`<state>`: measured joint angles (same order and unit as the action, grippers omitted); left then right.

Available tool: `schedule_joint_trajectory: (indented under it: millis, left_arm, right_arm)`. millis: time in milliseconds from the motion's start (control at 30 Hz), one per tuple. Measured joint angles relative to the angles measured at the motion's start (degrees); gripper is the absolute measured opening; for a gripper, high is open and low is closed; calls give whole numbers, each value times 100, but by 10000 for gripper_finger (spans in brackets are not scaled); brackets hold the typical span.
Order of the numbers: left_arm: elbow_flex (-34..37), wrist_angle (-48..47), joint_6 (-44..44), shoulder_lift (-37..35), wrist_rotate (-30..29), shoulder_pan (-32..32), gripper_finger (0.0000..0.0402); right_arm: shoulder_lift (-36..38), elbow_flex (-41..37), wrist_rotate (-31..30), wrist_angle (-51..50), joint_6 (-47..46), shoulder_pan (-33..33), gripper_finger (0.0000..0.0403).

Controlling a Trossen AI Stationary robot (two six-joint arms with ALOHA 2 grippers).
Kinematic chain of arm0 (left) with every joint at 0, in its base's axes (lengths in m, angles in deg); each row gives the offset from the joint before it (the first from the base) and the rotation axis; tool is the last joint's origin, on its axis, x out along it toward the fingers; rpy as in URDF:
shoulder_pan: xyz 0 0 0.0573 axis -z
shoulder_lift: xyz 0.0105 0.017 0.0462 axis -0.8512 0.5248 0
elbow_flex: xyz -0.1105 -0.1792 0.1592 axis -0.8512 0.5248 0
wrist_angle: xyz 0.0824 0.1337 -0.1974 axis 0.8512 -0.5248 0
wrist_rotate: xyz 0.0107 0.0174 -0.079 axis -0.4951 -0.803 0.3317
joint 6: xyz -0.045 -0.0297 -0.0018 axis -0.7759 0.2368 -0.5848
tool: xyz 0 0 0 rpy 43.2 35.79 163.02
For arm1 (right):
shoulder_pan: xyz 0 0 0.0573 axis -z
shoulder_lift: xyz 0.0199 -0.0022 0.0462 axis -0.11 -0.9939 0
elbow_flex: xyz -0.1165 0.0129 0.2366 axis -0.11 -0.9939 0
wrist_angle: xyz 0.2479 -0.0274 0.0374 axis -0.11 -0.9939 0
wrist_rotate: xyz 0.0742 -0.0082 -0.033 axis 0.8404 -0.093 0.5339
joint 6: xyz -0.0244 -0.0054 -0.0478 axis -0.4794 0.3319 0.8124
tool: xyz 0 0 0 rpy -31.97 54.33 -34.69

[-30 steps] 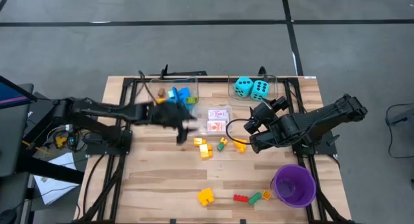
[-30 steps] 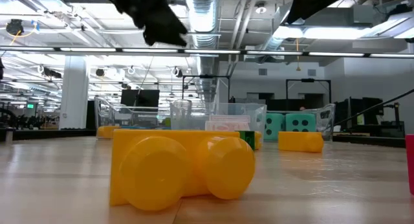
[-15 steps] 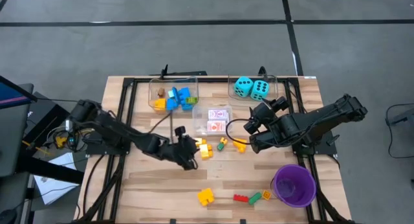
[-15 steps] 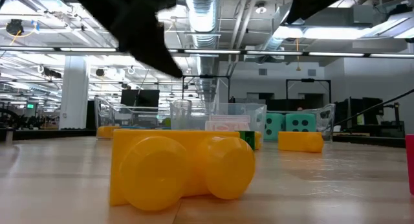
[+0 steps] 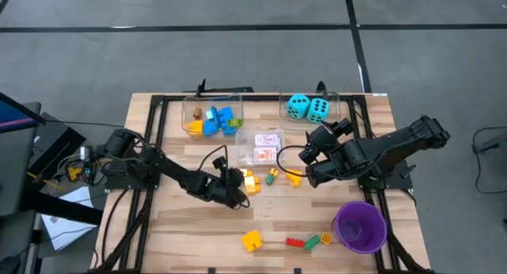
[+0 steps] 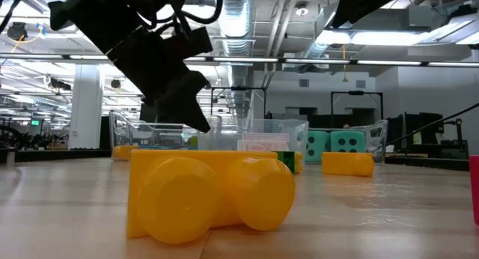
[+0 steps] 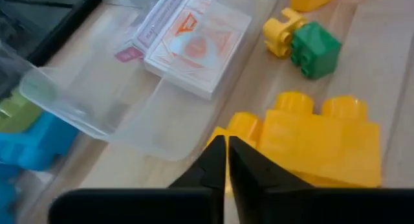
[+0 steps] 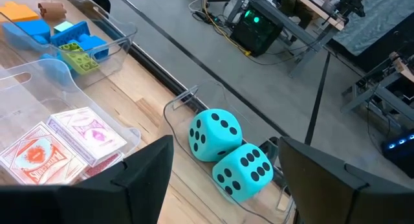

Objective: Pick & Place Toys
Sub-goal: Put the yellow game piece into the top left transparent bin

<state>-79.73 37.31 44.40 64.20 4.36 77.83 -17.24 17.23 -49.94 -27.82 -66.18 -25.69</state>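
Toys lie across the wooden table. A yellow brick sits at the middle, with a small green-and-yellow brick beyond it. My left gripper is shut and low, its tips right at the yellow brick's corner. My right gripper hangs open, high over the table's right half, looking toward two turquoise dice in a clear bin. Card packs lie in a clear middle bin. Another yellow brick lies near the front edge. My left gripper's shut fingertips slant down from the table's left toward the far-left corner of the yellow brick. The fingers cover that spot, so I cannot tell whether they touch it. The brick lies flat on the table.
A far-left clear bin holds blue and yellow bricks. A purple cup stands at the near right. Red and green bricks lie beside it, and a yellow piece lies under the right arm. Bare wood lies at the near left.
My left gripper has swung from beside the far-left bin toward the near edge and a little to the right. It has come down and tipped lower, ending at the yellow brick in the middle. The right arm has kept still.
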Motion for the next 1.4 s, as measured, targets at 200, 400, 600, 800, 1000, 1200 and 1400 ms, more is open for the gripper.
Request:
schedule_joint_trajectory:
  millis: [200, 400, 600, 800, 1000, 1200, 1400]
  left_arm:
    - [0, -19, -458, 2, 189, -97, 5]
    - [-1, -22, -798, 22, 343, -189, 2]
    - [-4, 184, -851, 280, 379, -265, 3]
    - [-4, 205, -851, 358, 463, -302, 3]
    - [-24, -166, -1042, 331, 688, -282, 3]
    - [-26, -634, -1323, 252, 875, -45, 3]
    - [-5, -1240, -1714, -75, 1077, 333, 3]
  right_arm:
    - [0, 0, -1, -1, -1, 0, 272]
    - [0, 0, -1, -1, -1, 0, 272]
    - [0, 0, 1, -1, -1, 0, 272]
    - [0, 0, 1, -6, -1, 0, 272]
    - [0, 0, 1, -10, -1, 0, 272]
    - [0, 0, 3, -8, -1, 0, 272]
    - [0, 0, 8, -3, -1, 0, 272]
